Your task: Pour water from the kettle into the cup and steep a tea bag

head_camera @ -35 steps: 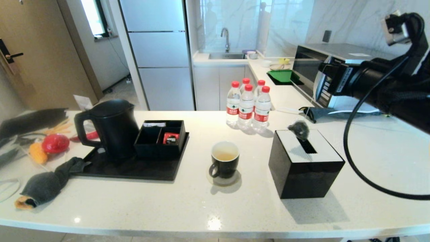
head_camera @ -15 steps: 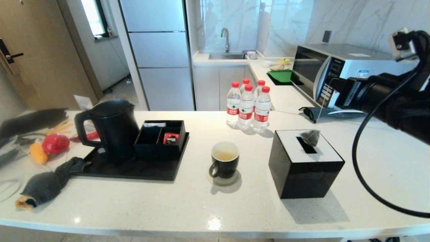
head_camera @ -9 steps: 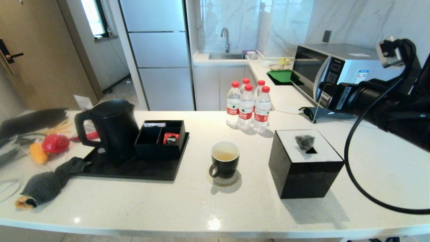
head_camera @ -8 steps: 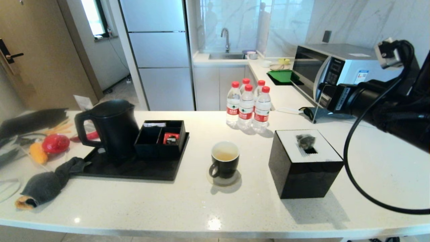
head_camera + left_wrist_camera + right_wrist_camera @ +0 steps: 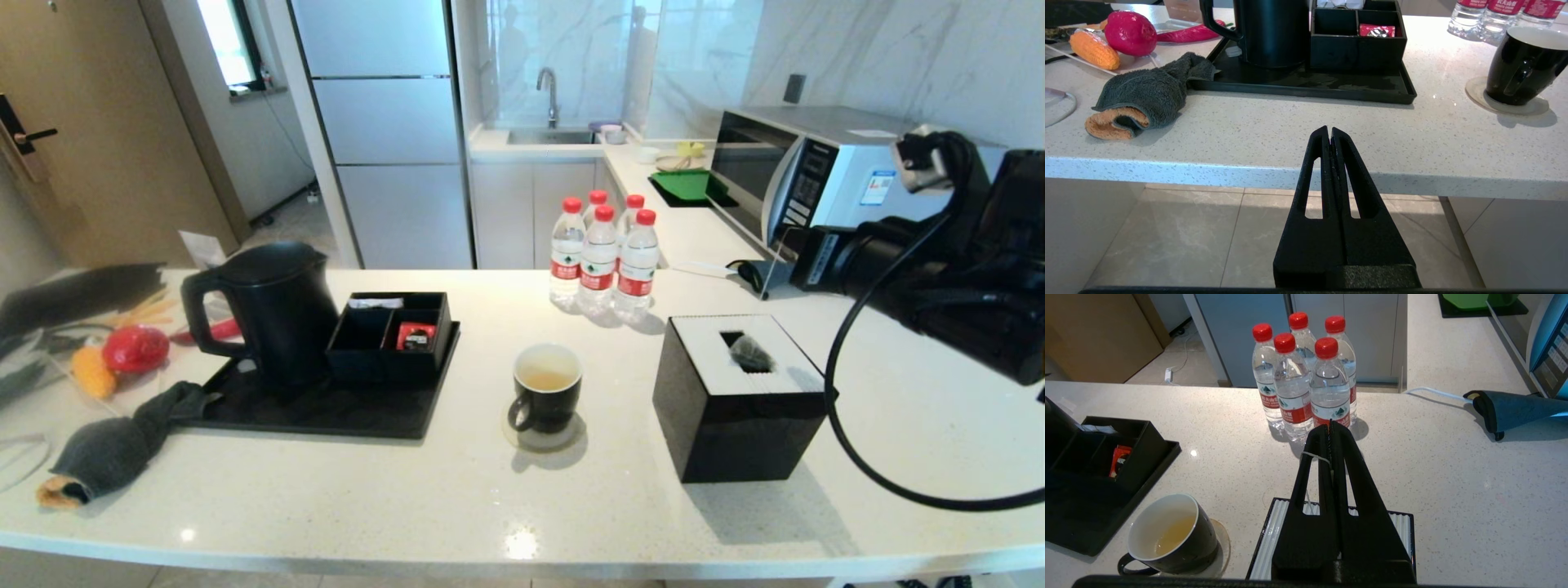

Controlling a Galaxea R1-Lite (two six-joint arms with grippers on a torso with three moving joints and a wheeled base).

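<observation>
The black kettle point(image 5: 273, 314) stands on its tray at the left. Mid-counter, the black cup point(image 5: 547, 388) sits on a coaster and holds pale yellowish water point(image 5: 545, 380). To its right is a black box with a ribbed white top point(image 5: 710, 359). The dark tea bag point(image 5: 749, 353) rests in the box's slot, hanging by its string. My right gripper point(image 5: 1331, 425) is above the box, shut on that string point(image 5: 1312, 456), and hides the bag in the right wrist view. My left gripper point(image 5: 1329, 131) is shut and empty, low before the counter's front edge.
Several red-capped bottles point(image 5: 602, 257) stand behind the cup. A compartment box point(image 5: 390, 335) with a red packet point(image 5: 415, 336) shares the black tray point(image 5: 326, 412). A grey towel point(image 5: 114, 445) and vegetables point(image 5: 131, 347) lie far left; a microwave point(image 5: 816, 163) and mitt point(image 5: 767, 278) far right.
The tea bag swung above the box top and has now sunk into the slot. My right arm has dropped lower. The left arm is still.
</observation>
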